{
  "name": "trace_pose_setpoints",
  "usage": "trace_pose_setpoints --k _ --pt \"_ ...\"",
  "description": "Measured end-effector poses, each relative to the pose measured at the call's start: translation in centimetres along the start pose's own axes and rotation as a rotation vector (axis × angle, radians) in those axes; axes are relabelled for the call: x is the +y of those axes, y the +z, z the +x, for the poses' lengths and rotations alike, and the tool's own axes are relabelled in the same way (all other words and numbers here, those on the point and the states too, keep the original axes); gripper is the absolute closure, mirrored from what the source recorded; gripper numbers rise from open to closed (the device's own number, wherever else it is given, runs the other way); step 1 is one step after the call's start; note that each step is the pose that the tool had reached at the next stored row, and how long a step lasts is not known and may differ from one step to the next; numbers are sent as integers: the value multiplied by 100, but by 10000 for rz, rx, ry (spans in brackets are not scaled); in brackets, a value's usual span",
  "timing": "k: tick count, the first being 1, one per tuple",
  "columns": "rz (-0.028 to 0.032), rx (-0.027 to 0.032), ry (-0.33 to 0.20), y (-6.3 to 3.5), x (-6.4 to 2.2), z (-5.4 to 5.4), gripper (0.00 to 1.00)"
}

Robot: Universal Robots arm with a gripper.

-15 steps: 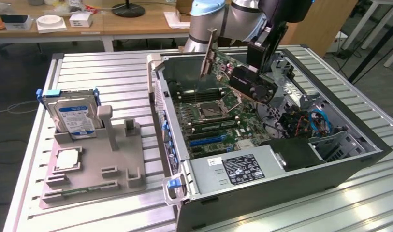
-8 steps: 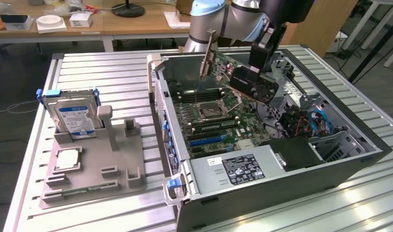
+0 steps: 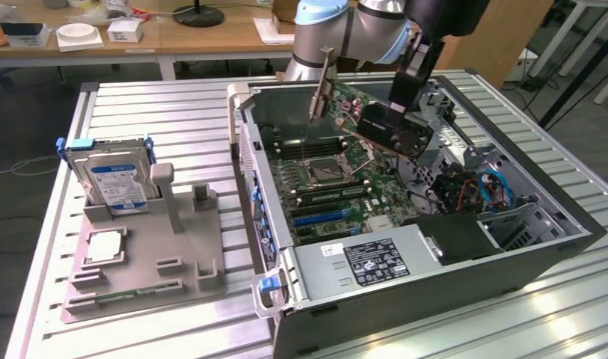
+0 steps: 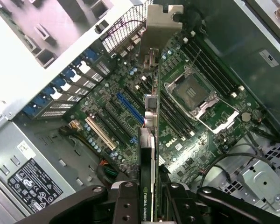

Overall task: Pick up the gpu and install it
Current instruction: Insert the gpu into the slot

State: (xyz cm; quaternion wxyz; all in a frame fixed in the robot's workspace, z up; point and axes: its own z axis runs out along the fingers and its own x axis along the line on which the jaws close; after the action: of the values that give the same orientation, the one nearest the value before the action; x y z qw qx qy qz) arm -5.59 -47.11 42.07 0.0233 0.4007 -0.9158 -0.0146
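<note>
The gpu (image 3: pixel 369 112) is a green card with a black fan housing and a pale metal bracket (image 3: pixel 324 78). It hangs tilted above the open computer case (image 3: pixel 543 247), over the motherboard (image 3: pixel 329 187). My gripper (image 3: pixel 405 105) is shut on it at the fan end. The wrist view looks down the gpu (image 4: pixel 149 140) edge-on, clamped between my black fingers (image 4: pixel 126 205), with its bracket (image 4: pixel 164 23) at the far end. Below it lie the motherboard (image 4: pixel 200 140) and a blue slot (image 4: pixel 130 109), and the card is clear of both.
A silver hard drive (image 3: pixel 114 183) stands in a grey fixture (image 3: pixel 144 292) on the exterior view's left, with a square processor chip (image 3: pixel 104 247) in front of it. The power supply (image 3: pixel 369 262) fills the case's near end. Cables (image 3: pixel 478 187) and a drive cage sit on the exterior view's right.
</note>
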Motion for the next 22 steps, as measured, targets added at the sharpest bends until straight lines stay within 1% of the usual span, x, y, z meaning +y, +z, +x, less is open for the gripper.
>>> trace_pose_setpoints --k 4,13,15,18,19,22 --pt "-3 0 -370 3 -12 -11 74" --pt "7 23 -1240 5 -45 -41 74" --pt "-14 1 -1402 5 -52 -48 74" --pt "-72 -71 -1635 5 -63 -58 74" --pt "-82 -81 -1726 6 -66 -61 74" --pt "-84 -75 -2070 9 -70 -65 74"
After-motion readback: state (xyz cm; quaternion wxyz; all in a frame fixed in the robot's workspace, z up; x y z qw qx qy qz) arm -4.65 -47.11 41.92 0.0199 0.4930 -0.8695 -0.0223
